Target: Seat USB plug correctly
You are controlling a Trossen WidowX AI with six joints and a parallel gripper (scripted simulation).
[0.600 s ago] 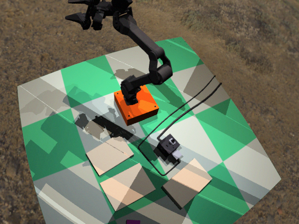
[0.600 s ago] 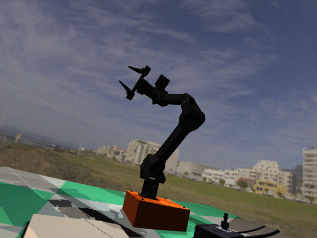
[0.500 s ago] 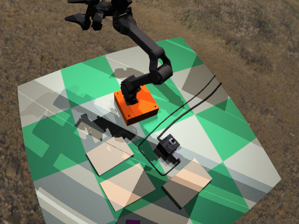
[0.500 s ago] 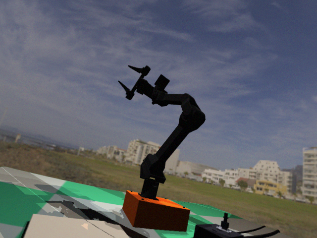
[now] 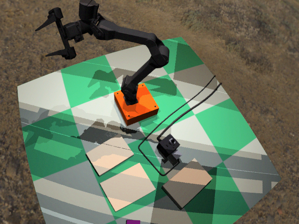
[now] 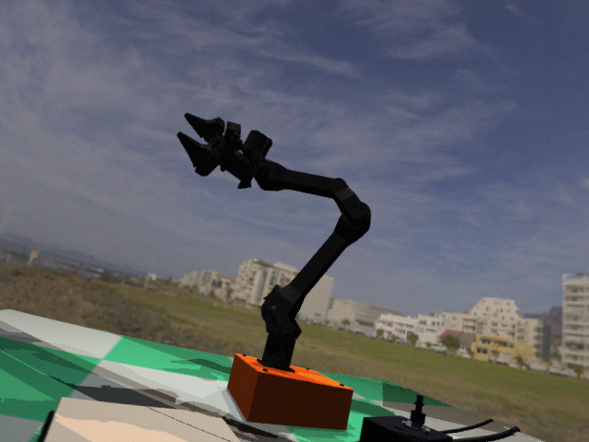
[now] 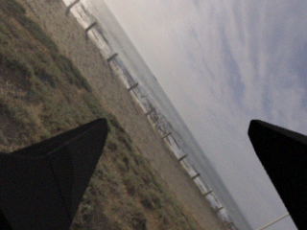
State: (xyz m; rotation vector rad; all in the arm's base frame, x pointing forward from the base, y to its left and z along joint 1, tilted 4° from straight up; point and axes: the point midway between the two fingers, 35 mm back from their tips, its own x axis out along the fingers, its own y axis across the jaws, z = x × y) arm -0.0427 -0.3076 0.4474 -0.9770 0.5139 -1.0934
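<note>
The black power cube point(image 5: 162, 150) point(image 6: 383, 432) stands on the checkered table. The dark USB plug point(image 5: 172, 141) point(image 6: 418, 414) stands upright in the metal-rimmed socket on its top. In the exterior view its body rises above the socket; how deep it sits and which way round it is cannot be told. My gripper point(image 5: 40, 43) point(image 6: 181, 123) point(image 7: 177, 126) is wide open and empty, held high and far from the cube, pointing away from it. The wrist view shows only ground, shoreline and sky between the fingers.
The arm stands on an orange base point(image 5: 145, 102) point(image 6: 304, 401). Two black cables run from the table's right edge towards the cube; the thinner point(image 5: 150, 160) loops around to a dark piece beside it. Three beige slabs point(image 5: 110, 154) point(image 5: 127, 186) point(image 5: 187, 183) lie in front. A purple object point(image 5: 132, 221) shows at the bottom edge.
</note>
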